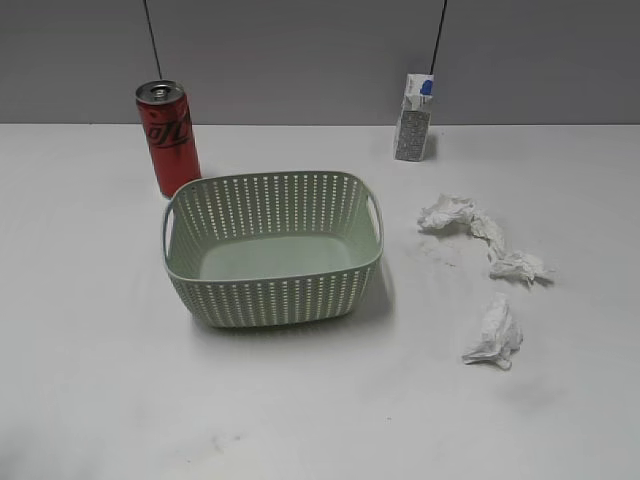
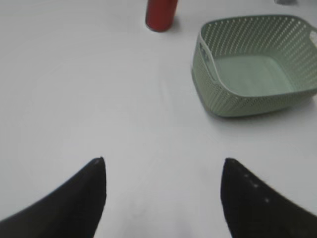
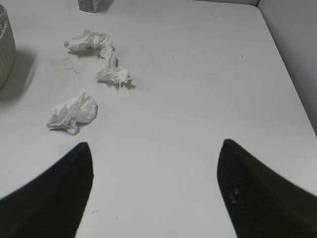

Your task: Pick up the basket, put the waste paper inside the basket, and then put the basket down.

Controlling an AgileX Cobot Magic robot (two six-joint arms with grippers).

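Note:
The sage-green slotted basket stands empty on the white table; it also shows in the left wrist view and its edge in the right wrist view. A long strung-out white paper wad and a smaller wad lie right of it; the right wrist view shows the long one and the small one. My left gripper is open and empty, well short of the basket. My right gripper is open and empty, short and right of the wads. Neither gripper shows in the exterior view.
A red soda can stands behind the basket's left corner, also in the left wrist view. A small white-grey carton stands at the back, right of the basket. The table's right edge meets a grey wall.

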